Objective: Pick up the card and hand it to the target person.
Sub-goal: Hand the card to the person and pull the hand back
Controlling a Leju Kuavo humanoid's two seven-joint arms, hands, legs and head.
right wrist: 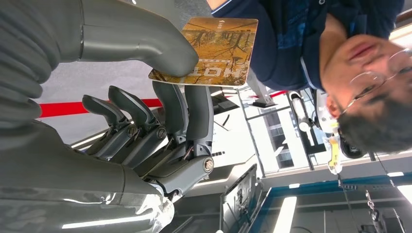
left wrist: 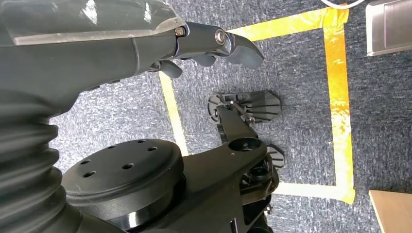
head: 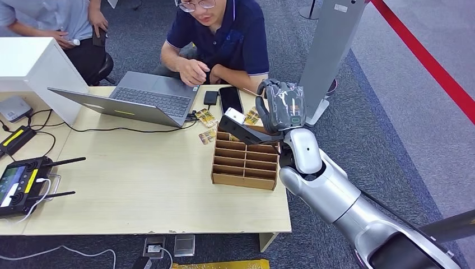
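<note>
Pinching the card between thumb and fingers, my right robot hand is raised above the far right corner of the counter, just beyond the cardboard divider box, facing the person in the dark blue shirt. My left robot hand hangs over the carpet by the yellow floor tape, holding nothing, fingers loosely curled but apart.
</note>
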